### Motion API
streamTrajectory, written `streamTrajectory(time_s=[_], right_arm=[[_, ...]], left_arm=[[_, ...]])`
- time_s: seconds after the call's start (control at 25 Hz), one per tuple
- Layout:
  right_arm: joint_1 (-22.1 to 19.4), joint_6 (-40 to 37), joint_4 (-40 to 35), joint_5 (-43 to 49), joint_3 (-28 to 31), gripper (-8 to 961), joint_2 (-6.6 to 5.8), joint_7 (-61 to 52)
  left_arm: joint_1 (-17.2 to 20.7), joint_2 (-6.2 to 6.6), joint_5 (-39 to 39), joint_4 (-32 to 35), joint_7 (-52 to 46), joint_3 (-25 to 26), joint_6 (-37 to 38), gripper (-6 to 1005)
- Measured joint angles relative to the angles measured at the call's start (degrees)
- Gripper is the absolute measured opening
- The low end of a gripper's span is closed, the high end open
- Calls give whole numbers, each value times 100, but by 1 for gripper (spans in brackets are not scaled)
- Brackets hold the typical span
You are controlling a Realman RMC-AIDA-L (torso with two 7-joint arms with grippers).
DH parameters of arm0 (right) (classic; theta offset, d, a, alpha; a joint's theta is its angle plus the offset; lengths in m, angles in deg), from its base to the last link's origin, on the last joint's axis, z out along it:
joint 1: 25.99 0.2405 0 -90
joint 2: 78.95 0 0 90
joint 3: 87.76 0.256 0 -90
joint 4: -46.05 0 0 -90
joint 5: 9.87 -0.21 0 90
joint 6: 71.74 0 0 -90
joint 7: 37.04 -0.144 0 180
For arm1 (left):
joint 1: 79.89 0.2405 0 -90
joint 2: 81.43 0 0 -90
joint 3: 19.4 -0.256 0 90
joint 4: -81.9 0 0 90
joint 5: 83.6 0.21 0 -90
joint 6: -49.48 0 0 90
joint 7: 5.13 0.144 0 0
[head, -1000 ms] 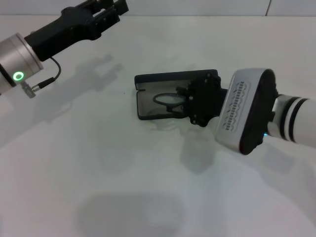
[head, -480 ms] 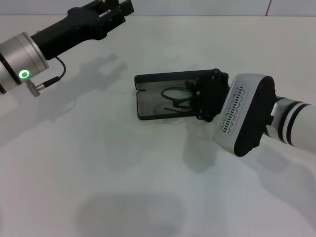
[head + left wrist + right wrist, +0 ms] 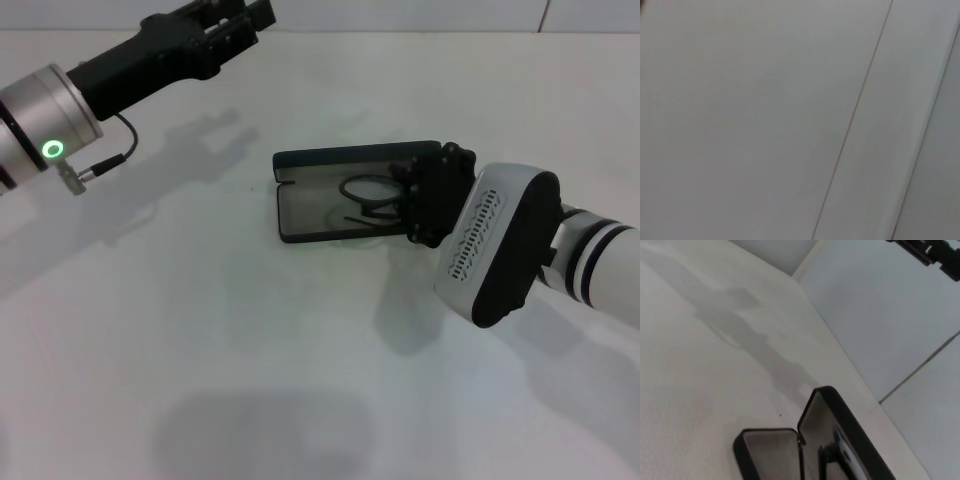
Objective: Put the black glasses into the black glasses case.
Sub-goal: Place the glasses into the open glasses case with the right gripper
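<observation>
our right gripper (image 3: 425, 195) is clamped on the black glasses (image 3: 365, 195) over the open black glasses case (image 3: 310, 215), their long axis running along its tray, while our left gripper (image 3: 235, 15), fingers unreadable, hangs well apart beyond it.

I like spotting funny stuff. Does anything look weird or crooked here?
A little. The black glasses sit crooked over the open black glasses case, one side raised, not lying flat. The right tool is at them. The left tool hangs far off.
</observation>
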Motion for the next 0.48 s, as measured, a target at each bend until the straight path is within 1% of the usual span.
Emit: streamTrajectory(time_s=[0.32,0.48], right_arm=[[127,228,205,-28,-100,132,0,-3],[182,393,238,-132,-193,185,5,-30]], left_arm=[[-66,-15,-33,-10,-57,-120,32,533],[-100,-15,-37,-57,-60,-128,35,533]])
